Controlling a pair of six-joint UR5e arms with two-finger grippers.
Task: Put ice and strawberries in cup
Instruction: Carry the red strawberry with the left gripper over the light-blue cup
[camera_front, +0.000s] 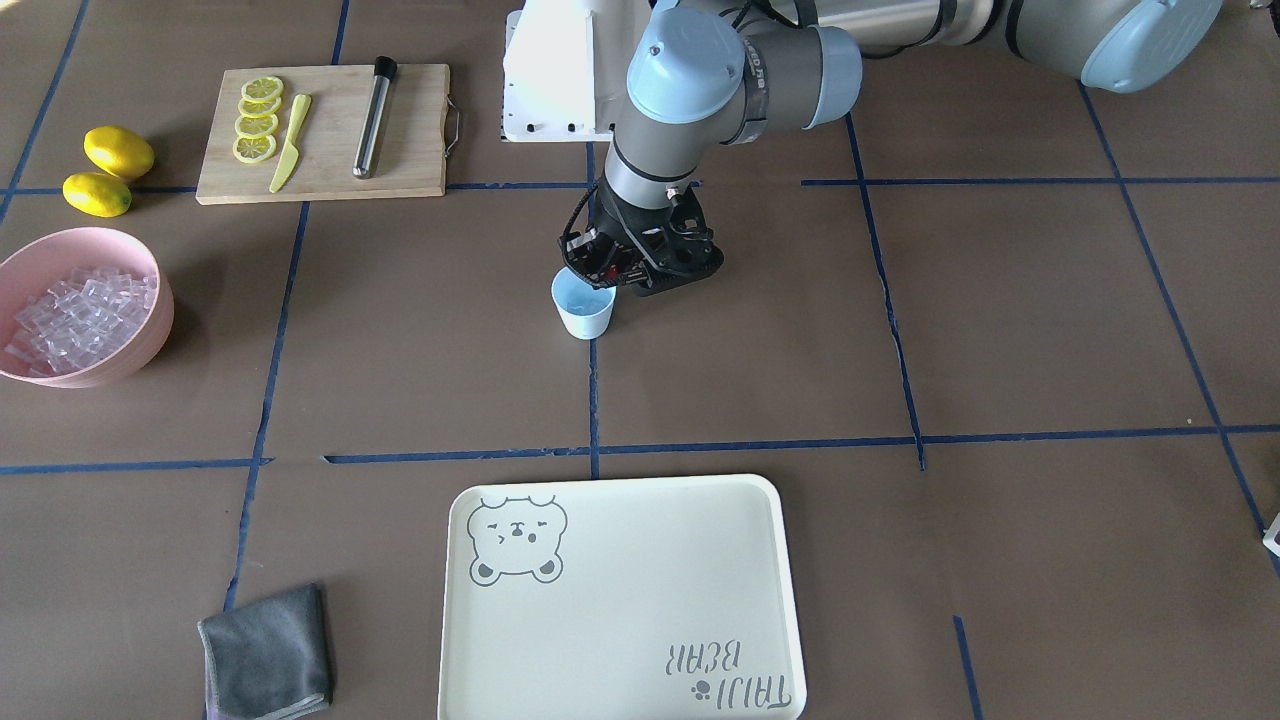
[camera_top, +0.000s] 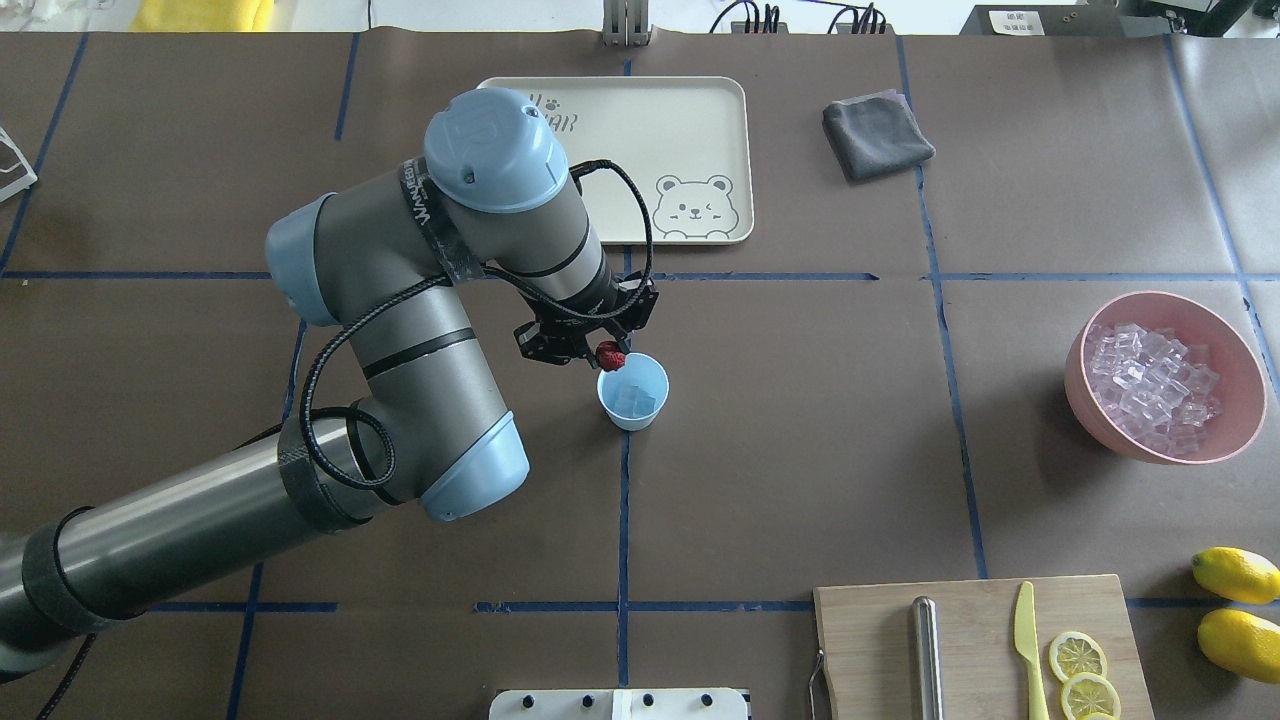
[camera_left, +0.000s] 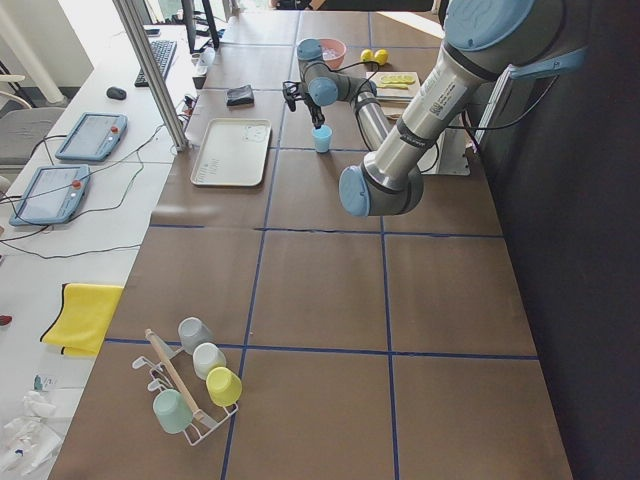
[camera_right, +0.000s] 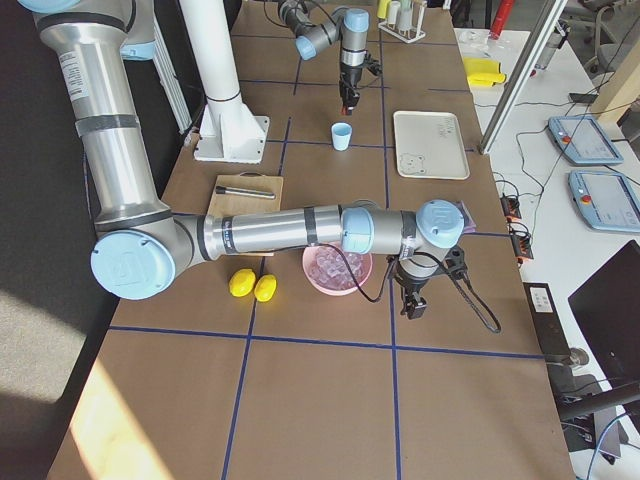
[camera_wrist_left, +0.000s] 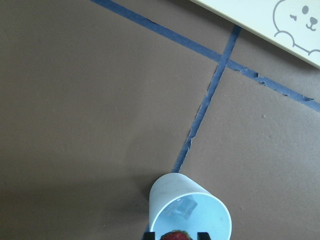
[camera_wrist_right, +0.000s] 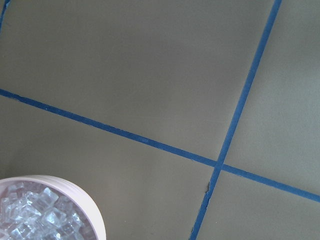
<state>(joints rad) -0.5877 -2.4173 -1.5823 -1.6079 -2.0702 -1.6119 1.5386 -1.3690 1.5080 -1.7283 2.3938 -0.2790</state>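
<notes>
The cup stands upright near the table's middle and holds a few ice cubes. My left gripper hangs just over the cup's rim, on the robot's left side of it, shut on a small dark red strawberry. In the left wrist view the strawberry shows between the fingertips at the bottom edge, above the cup. More ice fills the pink bowl. My right gripper appears only in the exterior right view, beside the bowl; it is open.
A cream bear tray and a grey cloth lie at the far side. A cutting board carries lemon slices, a yellow knife and a metal rod; two lemons sit beside it. A cup rack stands far left.
</notes>
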